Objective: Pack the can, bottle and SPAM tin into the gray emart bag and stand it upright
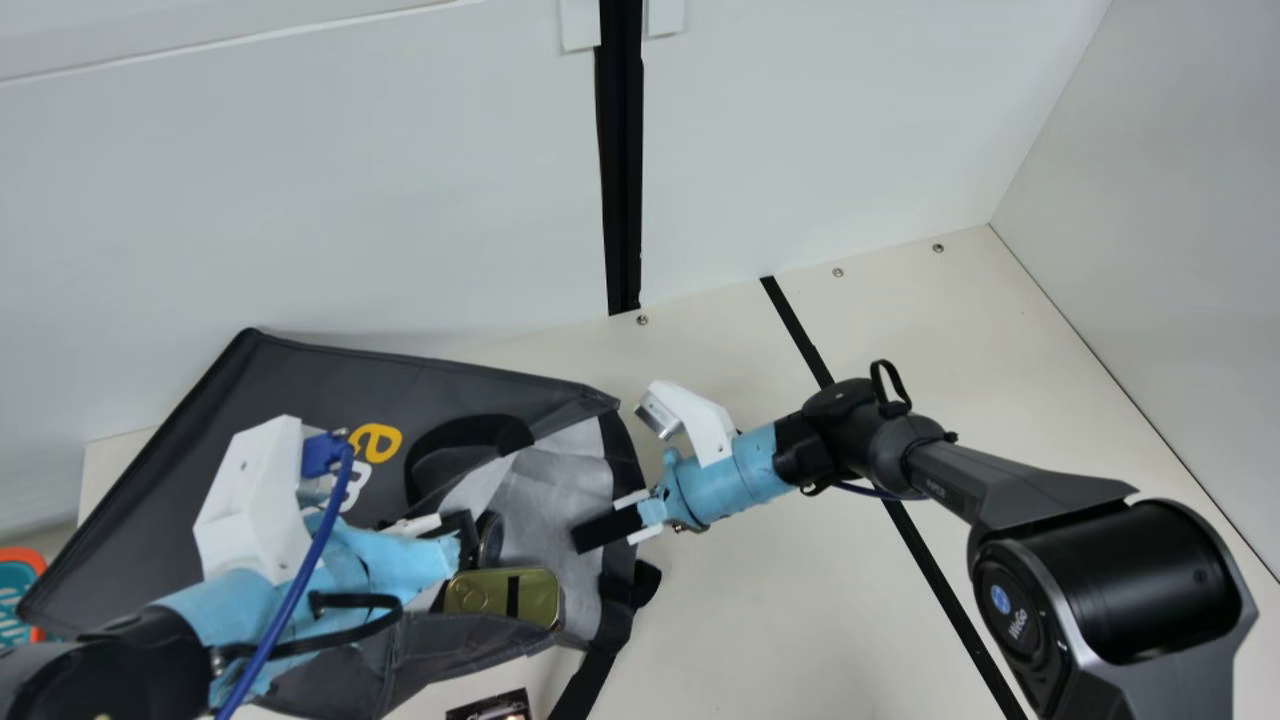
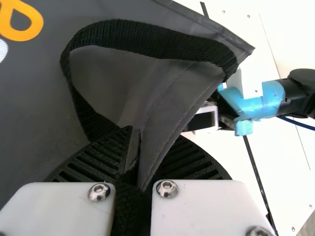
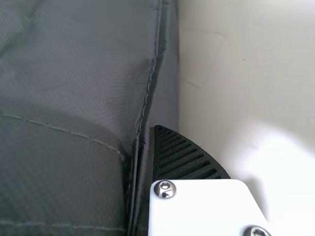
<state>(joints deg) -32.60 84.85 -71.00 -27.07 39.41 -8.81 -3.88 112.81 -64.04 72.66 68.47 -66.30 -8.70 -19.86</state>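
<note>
The gray emart bag (image 1: pixel 310 390) lies on its side, its pale-lined mouth toward the table's middle. In that mouth rests the gold SPAM tin (image 1: pixel 505 595), beside a dark round end (image 1: pixel 488 540) that I cannot identify. My left gripper (image 1: pixel 465 535) is at the bag's opening; in the left wrist view its fingers (image 2: pixel 140 167) are shut on the bag's edge and black strap. Over the mouth is my right gripper (image 1: pixel 605 530). In the right wrist view the gripper (image 3: pixel 147 162) is shut on the bag's rim, one finger hidden behind the gray fabric.
A dark item (image 1: pixel 492 706) with a bright patch shows at the main view's bottom edge, by a black strap (image 1: pixel 582 685). An orange and teal object (image 1: pixel 20 590) is at the far left. White walls stand behind the table (image 1: pixel 800 600) and at its right.
</note>
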